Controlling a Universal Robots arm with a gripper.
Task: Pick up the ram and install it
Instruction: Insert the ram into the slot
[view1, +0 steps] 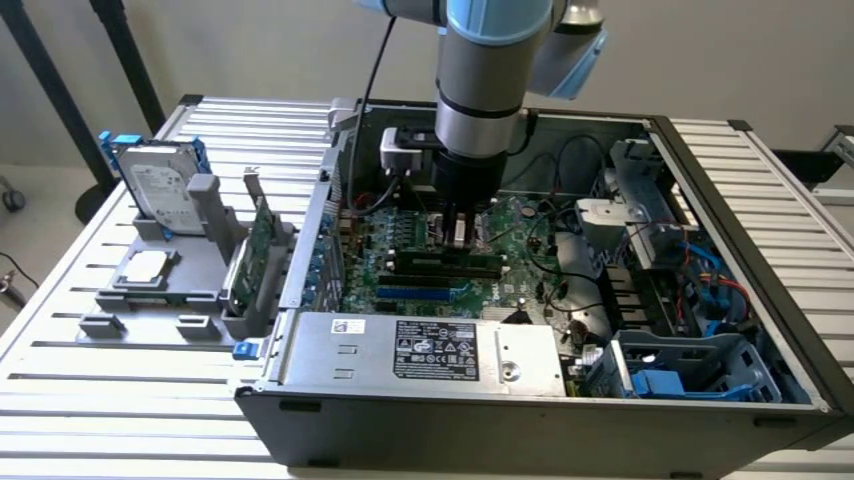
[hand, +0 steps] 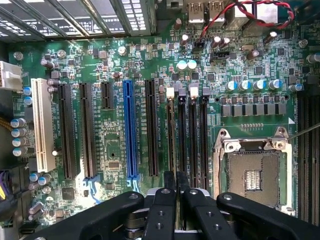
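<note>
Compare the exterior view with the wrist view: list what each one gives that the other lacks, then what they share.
Exterior view: the computer case on a slatted table, the silver hard drive with blue rails and a green expansion card standing in a grey holder, and the power supply.
Wrist view: the empty CPU socket and a white slot.
Both: the green motherboard, with the shut end effector over its black memory slots.
</note>
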